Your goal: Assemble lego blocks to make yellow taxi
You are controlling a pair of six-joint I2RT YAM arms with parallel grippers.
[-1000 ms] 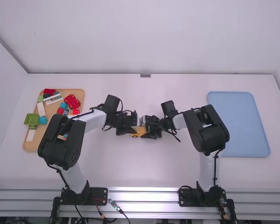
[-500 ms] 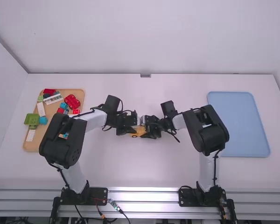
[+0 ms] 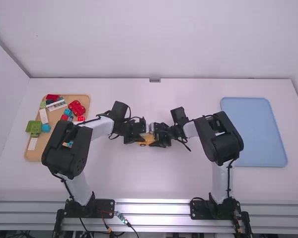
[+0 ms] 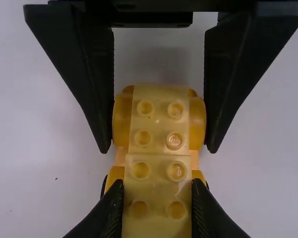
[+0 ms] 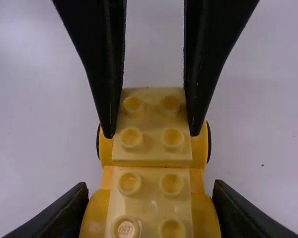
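- My left gripper (image 3: 142, 136) is squeezing the pale brick (image 4: 157, 198) on top of the yellow taxi (image 3: 149, 141)
- My right gripper (image 3: 156, 137) is clamping the taxi's body
- From the taxi at mid-table, the tan tray (image 3: 54, 118) is lying toward nine o'clock, the blue tray (image 3: 253, 131) toward three

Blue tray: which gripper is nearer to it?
The right. The right gripper is mid-table, to the left of the blue tray in the high view, with bare table between; the left gripper is farther left, on the far side of the yellow blocks.
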